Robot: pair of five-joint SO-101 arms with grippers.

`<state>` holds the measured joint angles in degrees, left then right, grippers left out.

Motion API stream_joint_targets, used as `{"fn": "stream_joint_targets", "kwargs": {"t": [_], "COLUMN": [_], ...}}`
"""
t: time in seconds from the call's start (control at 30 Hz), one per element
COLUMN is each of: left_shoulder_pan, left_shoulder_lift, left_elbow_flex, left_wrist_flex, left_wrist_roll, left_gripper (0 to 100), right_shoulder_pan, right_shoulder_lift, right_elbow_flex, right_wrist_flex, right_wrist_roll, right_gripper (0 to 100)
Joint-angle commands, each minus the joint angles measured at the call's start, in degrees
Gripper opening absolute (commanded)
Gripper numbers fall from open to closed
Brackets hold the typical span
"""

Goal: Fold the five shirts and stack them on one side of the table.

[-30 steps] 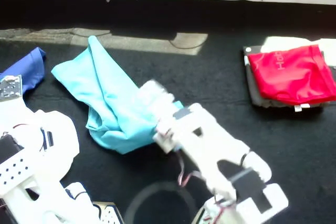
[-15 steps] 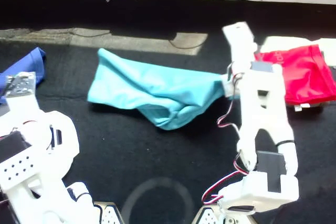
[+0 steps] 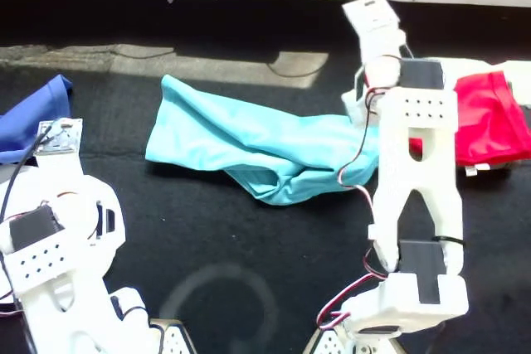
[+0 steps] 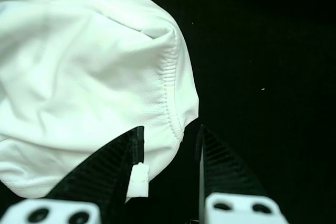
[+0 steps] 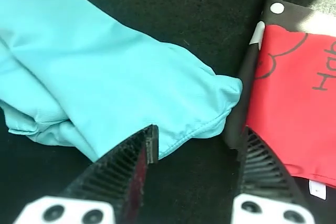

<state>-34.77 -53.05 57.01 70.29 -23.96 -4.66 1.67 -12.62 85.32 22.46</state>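
A turquoise shirt (image 3: 257, 151) lies stretched across the middle of the black table, rumpled along its near edge. My right arm (image 3: 415, 122) stands over its right end. In the right wrist view my right gripper (image 5: 197, 148) is open above the gap between the turquoise shirt (image 5: 105, 77) and a folded red shirt (image 5: 294, 93). The red shirt (image 3: 489, 118) lies on a dark folded shirt (image 5: 247, 103). My left gripper (image 4: 169, 140) is open just over the hem of a crumpled white shirt (image 4: 79, 77). A blue shirt (image 3: 33, 109) lies at the far left.
My left arm (image 3: 58, 238) stands at the near left corner, beside the blue shirt. A sunlit strip (image 3: 207, 64) crosses the back of the table. Bare black cloth (image 3: 232, 271) lies between the two arm bases.
My right gripper dragged the turquoise shirt rightward toward the red stack, stretching it out, then let go and rose. The left arm shifted slightly.
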Motion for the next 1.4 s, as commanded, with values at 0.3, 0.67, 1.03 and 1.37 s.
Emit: {"fn": "stream_joint_targets", "kwargs": {"t": [0.3,0.67,1.03,1.37], "left_shoulder_pan": [1.10,1.01,1.27,9.10], "left_shoulder_lift": [0.04,0.13,0.13,0.13], "left_elbow_flex": [-0.04,0.04,0.13,4.70], "left_wrist_flex": [-1.05,-1.93,-2.02,-3.43], "left_wrist_roll": [-0.09,-0.09,-0.09,3.78], "left_gripper": [17,17,17,17], "right_shoulder_pan": [-29.93,-29.32,-20.62,-15.60], "right_shoulder_lift": [-0.57,4.26,14.37,-12.44], "right_elbow_flex": [22.73,40.13,25.71,23.52], "right_wrist_flex": [-2.68,-29.67,-22.29,-9.45], "right_wrist_roll": [-1.05,-2.37,-2.64,-2.20], "right_gripper": [24.1,24.1,0.0,0.7]}}
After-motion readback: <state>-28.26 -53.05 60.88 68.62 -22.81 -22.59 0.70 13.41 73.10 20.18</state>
